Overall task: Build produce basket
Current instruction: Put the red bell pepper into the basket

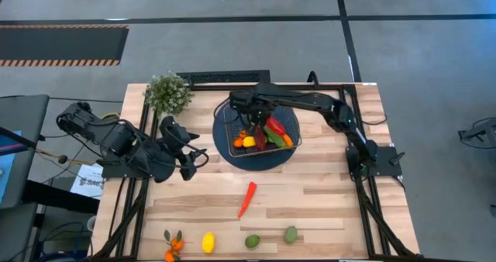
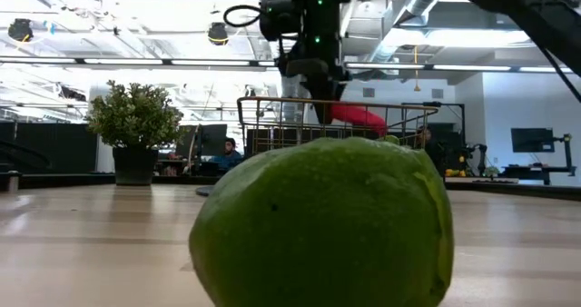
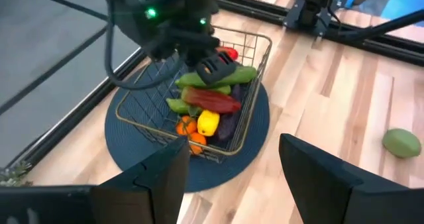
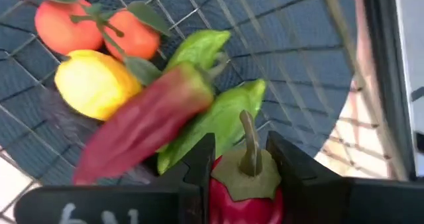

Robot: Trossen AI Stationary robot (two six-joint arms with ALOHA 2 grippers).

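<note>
- High view: the wire basket (image 1: 229, 129) sits on a dark blue disc (image 1: 225, 149) toward the far side of the tabletop (image 1: 310, 200), already holding several pieces of produce in red, green, yellow and orange. The right claw (image 1: 249, 116) hangs over the basket. The left claw (image 1: 188, 163) waits near the tabletop's left edge, beside a potted plant (image 1: 168, 92). Still outside the basket: a long red pepper (image 1: 246, 198) at mid-tabletop and, along the near edge, a tangerine cluster (image 1: 172, 245), a lemon (image 1: 208, 242) and two limes (image 1: 252, 241) (image 1: 291, 234).
- Low view: one lime (image 2: 322, 223) fills the foreground; behind it the basket rim (image 2: 272, 101) shows, with the right arm above it.
- Left wrist view: the left claw (image 3: 232, 177) stands apart and empty, facing the basket (image 3: 255, 65); inside lie green peppers, a red pepper, a lemon and tangerines.
- Right wrist view: the right claw (image 4: 240, 159) is clamped on a red pepper (image 4: 246, 194) at its stem end, above the basket's contents.
- Judgement: the build looks more than half done; the held pepper is not yet released, and five items remain to collect.
</note>
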